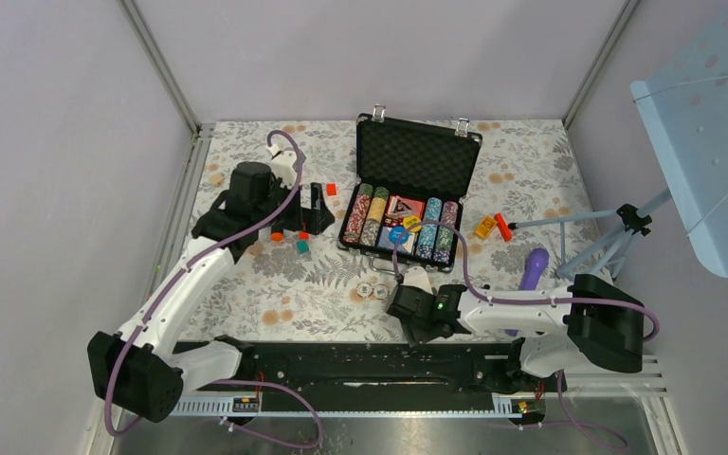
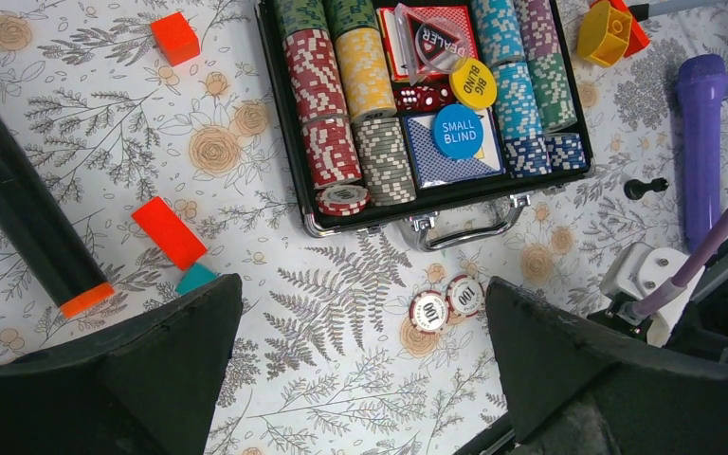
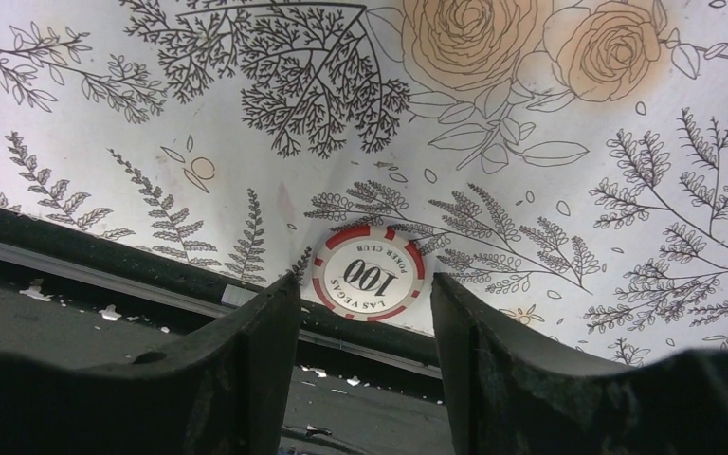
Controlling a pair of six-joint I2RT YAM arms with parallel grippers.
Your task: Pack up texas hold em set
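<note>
The case (image 1: 417, 156) lies open at the middle of the surface (image 1: 275, 284), lid raised at the far side and handle toward the arms. Its tray holds rows of chips (image 2: 315, 81) in red, yellow, grey, teal, purple and blue, with two decks (image 2: 425, 163) in the middle compartment. A blue button (image 2: 459, 131) rests on the blue deck, and a yellow button (image 2: 474, 83) sits just beyond it. One red chip (image 2: 343, 198) lies on the tray's front rim by the left latch. Two loose chips (image 2: 428, 311) lie touching each other on the surface just in front of the handle. The left hand (image 2: 362, 282) hangs above the surface left of the case, fingers spread wide, holding nothing. The right hand (image 3: 365, 280) is low, just right of the loose chips, its fingers parted partway with a red-and-white 100 chip (image 3: 370, 272) between them. Whether they press on it I cannot tell. Two red blocks (image 2: 169, 232), a teal block (image 2: 194, 278) and a black tube (image 2: 19, 218) with an orange end lie left of the case, and a purple cylinder (image 2: 700, 142) lies to its right.
</note>
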